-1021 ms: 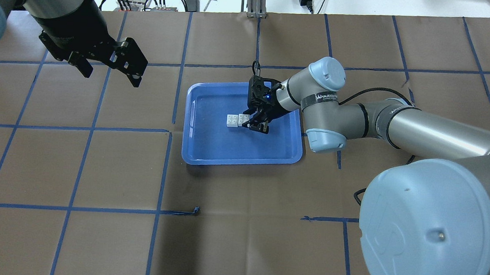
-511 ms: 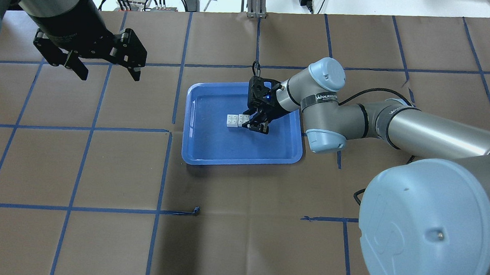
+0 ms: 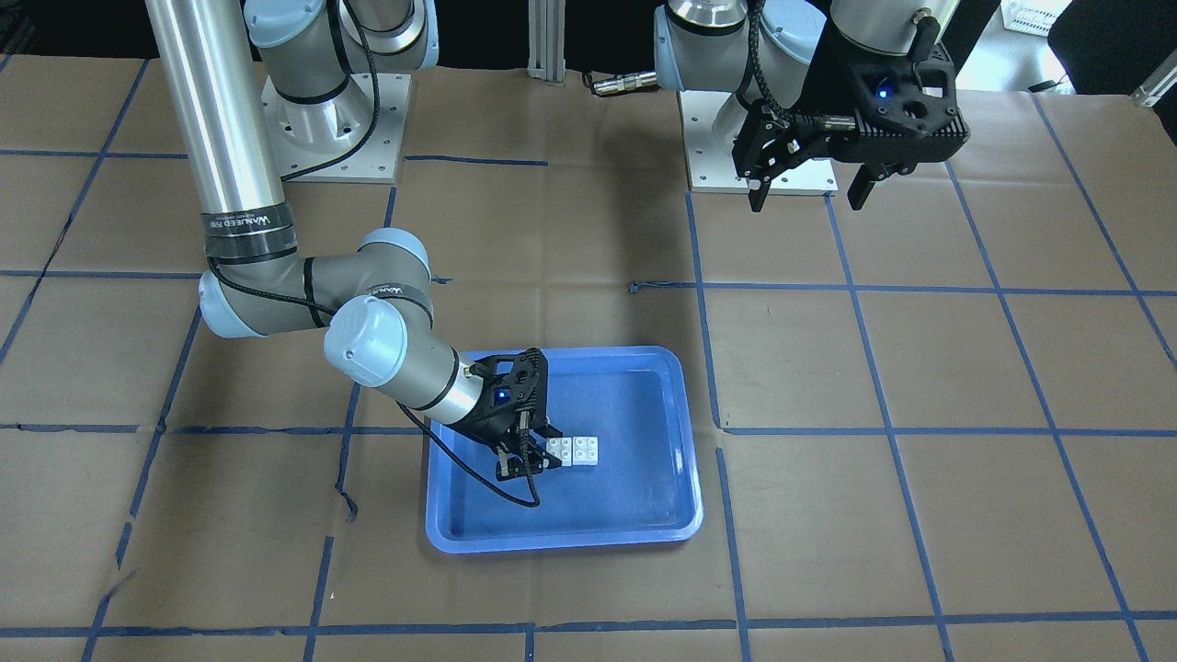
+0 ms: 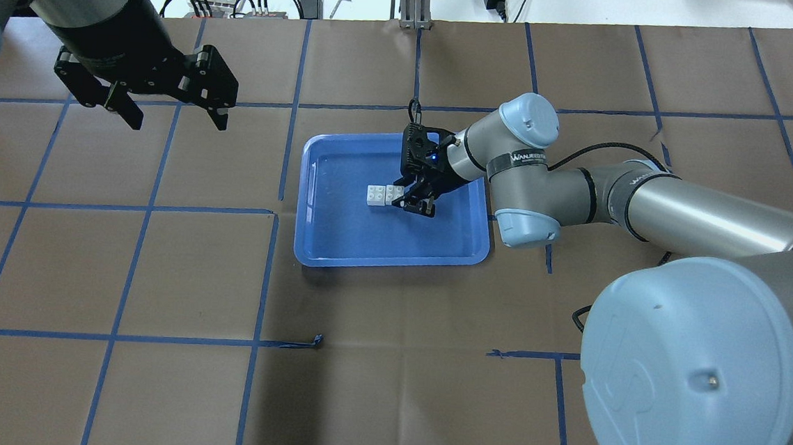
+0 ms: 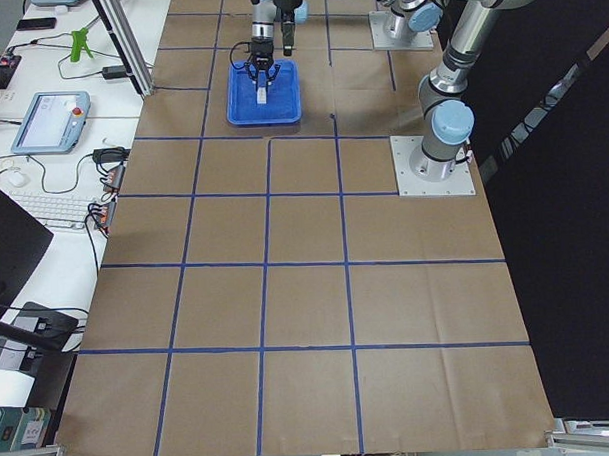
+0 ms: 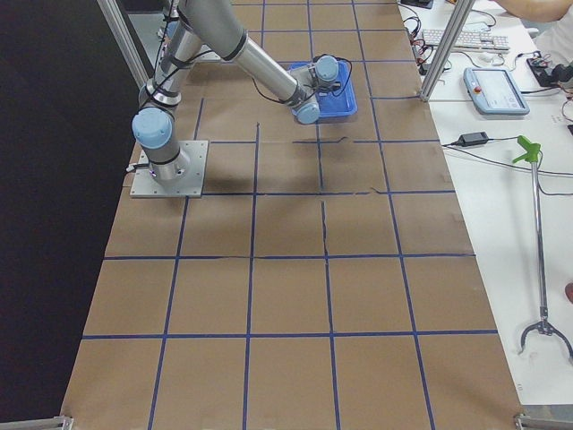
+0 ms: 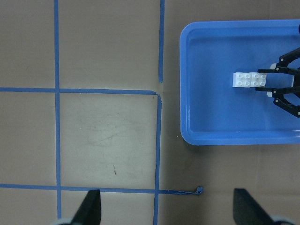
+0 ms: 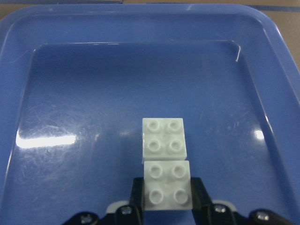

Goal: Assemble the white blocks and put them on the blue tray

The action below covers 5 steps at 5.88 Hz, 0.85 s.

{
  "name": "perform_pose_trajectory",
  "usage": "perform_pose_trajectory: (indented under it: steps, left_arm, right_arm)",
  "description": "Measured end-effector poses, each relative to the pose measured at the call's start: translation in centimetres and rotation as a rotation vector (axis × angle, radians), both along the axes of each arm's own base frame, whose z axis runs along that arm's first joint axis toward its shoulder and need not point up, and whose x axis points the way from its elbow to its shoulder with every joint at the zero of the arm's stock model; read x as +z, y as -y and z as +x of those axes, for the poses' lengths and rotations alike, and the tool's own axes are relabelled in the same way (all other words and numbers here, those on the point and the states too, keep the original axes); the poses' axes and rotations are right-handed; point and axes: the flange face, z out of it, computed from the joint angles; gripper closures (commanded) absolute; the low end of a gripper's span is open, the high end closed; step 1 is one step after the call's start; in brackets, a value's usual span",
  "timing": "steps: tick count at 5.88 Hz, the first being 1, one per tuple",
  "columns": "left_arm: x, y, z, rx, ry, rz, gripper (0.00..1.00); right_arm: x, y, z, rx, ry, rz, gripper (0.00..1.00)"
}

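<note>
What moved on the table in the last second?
The left tool twisted round a little, open and empty. The right tool stayed put, clasping one of the white blocks in the blue tray. Nothing was picked up or let go.

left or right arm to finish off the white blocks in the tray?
Right. The right gripper is down in the blue tray, shut on one of the two white blocks lying side by side. The left gripper hangs open over the table, away from the tray.
</note>
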Motion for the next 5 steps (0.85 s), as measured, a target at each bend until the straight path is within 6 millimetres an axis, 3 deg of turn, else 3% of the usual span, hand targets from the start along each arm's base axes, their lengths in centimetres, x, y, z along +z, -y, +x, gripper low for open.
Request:
perform_pose_trajectory:
  steps: [2, 5]
  left_arm:
    - [-0.01, -0.01, 0.00, 0.000, 0.001, 0.000, 0.01]
    - [0.17, -0.18, 0.02, 0.000, 0.002, -0.003, 0.01]
  right_arm:
    - [0.08, 0.02, 0.01, 0.000, 0.002, -0.002, 0.47]
    - [0.14, 0.06, 0.03, 0.000, 0.004, -0.003, 0.50]
